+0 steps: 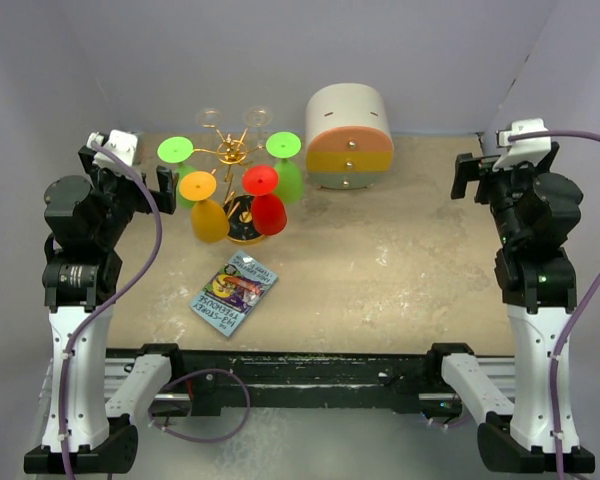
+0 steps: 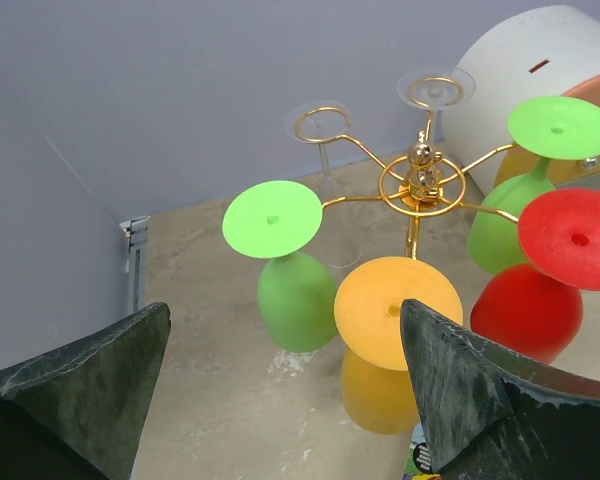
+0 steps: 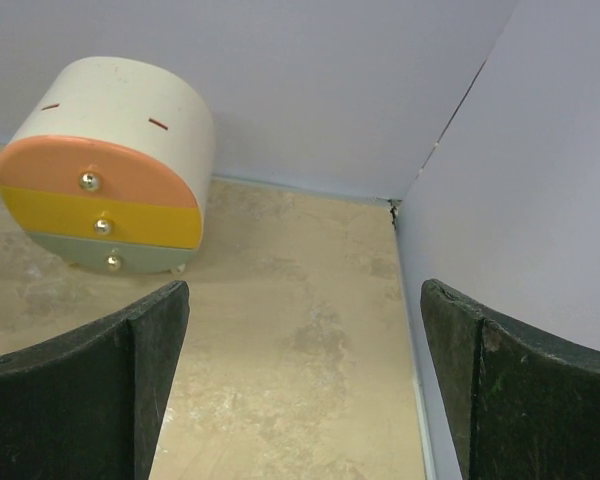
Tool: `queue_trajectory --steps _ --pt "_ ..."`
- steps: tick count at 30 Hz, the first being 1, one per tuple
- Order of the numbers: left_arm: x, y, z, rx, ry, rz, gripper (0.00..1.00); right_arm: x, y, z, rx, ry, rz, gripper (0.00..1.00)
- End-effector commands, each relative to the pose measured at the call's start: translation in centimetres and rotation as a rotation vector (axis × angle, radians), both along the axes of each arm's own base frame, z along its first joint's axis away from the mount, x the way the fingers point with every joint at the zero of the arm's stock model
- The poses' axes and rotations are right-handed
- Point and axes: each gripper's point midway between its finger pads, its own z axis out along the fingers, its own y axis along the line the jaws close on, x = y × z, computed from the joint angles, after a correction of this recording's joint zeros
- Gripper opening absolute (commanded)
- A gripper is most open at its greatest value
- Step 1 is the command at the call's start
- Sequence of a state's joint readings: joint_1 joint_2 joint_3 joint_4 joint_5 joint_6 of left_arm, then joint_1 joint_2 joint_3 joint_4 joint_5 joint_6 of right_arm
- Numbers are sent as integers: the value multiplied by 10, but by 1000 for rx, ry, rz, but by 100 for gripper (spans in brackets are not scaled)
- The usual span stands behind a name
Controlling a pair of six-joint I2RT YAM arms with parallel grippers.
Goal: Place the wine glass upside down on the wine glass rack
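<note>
Both jaws wide and empty: left gripper [image 2: 282, 318] sits near the wine glass rack [image 1: 230, 155] at back left, coloured and clear wine glasses [image 1: 208, 215] hanging inverted in its loops, right gripper [image 3: 305, 290] facing the drawer box [image 3: 105, 170].

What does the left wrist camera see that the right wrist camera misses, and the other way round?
Left wrist only: the wine glass rack, hung with upside-down glasses: two green glasses, an orange glass, a red glass and two clear glasses. Right wrist only: the whole front of the drawer box, three drawers with knobs. Shared: the drawer box, cut off at the left view's edge, the tan table, and each camera's own open gripper, the left gripper and right gripper.
</note>
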State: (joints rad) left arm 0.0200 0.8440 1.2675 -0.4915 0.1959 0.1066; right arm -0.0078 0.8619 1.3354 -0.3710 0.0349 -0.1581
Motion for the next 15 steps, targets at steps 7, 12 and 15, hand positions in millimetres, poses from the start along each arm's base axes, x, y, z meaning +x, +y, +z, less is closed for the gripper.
queue_trajectory --steps 7,12,15 --pt "-6 -1 24 -25 -67 -4 99 -6 7 10 -10 -24 44 100" --pt "-6 -4 24 -25 -68 -18 99 -7 8 7 -15 -22 50 100" --pt "-6 -3 23 -23 -66 -14 99 -8 8 8 -16 -18 56 100"
